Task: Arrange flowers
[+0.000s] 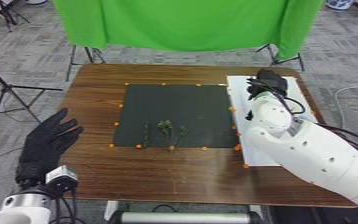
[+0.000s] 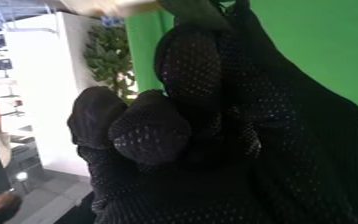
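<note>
Three flower stems [image 1: 165,127] lie on the dark mat [image 1: 167,100], toward its near edge and left of its middle; they run roughly lengthwise, side by side and a little apart, the middle one with the bushiest head, the outer two thinner. Having them out on the mat looks like the part that is done; they lie flat and loose, neither gathered nor stood up, so I judge the task to be in its early part, with most of the arranging left; whether more stems are due to join the row I cannot tell.

Orange dots [image 1: 205,148] mark the mat's edge; just right of the mat a white sheet [image 1: 264,150] lies on the brown table [image 1: 131,175]. The right hand [image 1: 270,82] is over the far part of that sheet, well apart from the stems; whether it is released, clenched or grasping something I cannot tell. Its arm and the loose black cables [image 1: 293,102] beside it hide part of the sheet; the cables could brush light stems on a low pass.

The left hand [image 1: 44,145] is off the table's left side, its fingers loose and spread, holding nothing; a green cloth [image 1: 184,25] hangs beyond the far edge, and a stand [image 1: 8,90] is on the floor at the left; neither blocks the way to the stems.
</note>
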